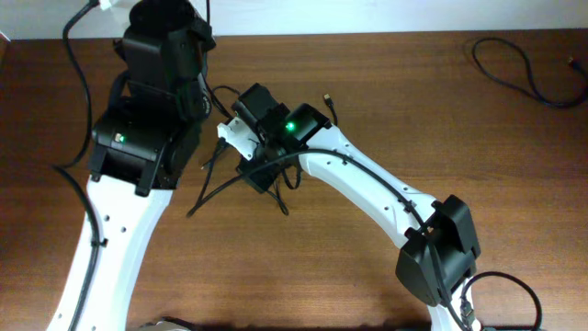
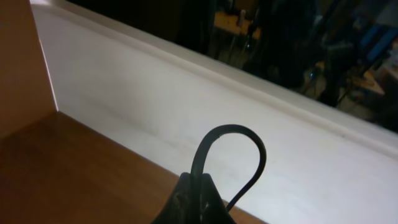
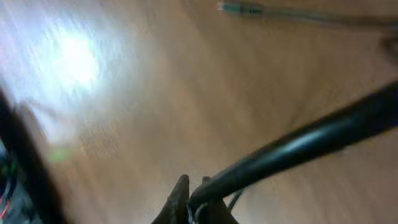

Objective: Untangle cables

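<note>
The cables (image 1: 220, 179) are thin black cords tangled at the table's middle left. My left gripper (image 2: 199, 186) is shut on a thin black cable loop (image 2: 231, 140) that arches above the jaws. In the overhead view these jaws are hidden under the left arm (image 1: 165, 64). My right gripper (image 1: 250, 165) sits over the tangle. In the right wrist view it (image 3: 196, 196) is shut on a black cable (image 3: 298, 146) that runs up to the right. A metallic plug end (image 3: 239, 9) lies on the wood beyond it, and one also shows in the overhead view (image 1: 328, 99).
Another black cord (image 1: 514, 69) lies looped at the table's far right back corner. The robot's own thick wire (image 1: 501, 290) curls by the right arm's base. A white wall (image 2: 155, 106) rises behind the table's back edge.
</note>
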